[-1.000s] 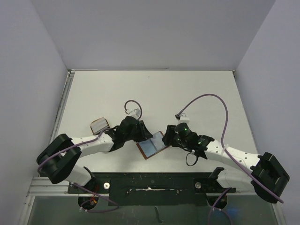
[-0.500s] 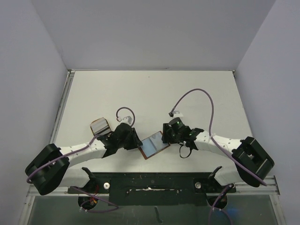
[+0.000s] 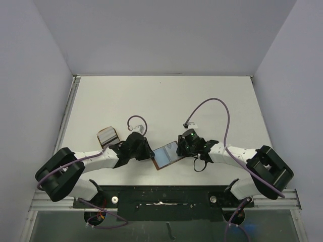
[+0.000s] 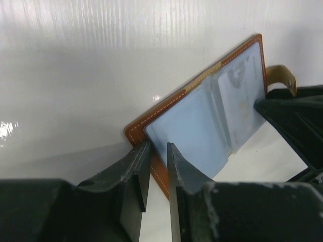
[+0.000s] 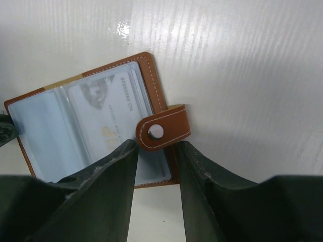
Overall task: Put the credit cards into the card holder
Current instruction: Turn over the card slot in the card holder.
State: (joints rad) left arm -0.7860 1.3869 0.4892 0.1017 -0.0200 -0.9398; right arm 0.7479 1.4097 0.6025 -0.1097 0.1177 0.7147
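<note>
The card holder (image 3: 165,155) lies open at the near middle of the table, brown outside and pale blue inside. My left gripper (image 3: 151,155) is at its left edge. In the left wrist view the gripper (image 4: 155,148) is slightly open at the holder's brown edge (image 4: 151,123). My right gripper (image 3: 179,149) is at its right edge. In the right wrist view the gripper (image 5: 156,146) is open and straddles the snap strap (image 5: 164,128). A pale credit card (image 5: 108,108) with gold lettering sits inside the holder's right sleeve.
A small tan-edged object with pale grey contents (image 3: 107,135) sits left of the left gripper. Purple cables (image 3: 217,103) loop over both arms. White walls close in the table on three sides, and a black rail (image 3: 161,194) runs along the near edge.
The card holder has shifted slightly away from the near edge and turned a little. Both arms changed pose, the right elbow swinging inward. Both grippers stayed at the holder's edges.
</note>
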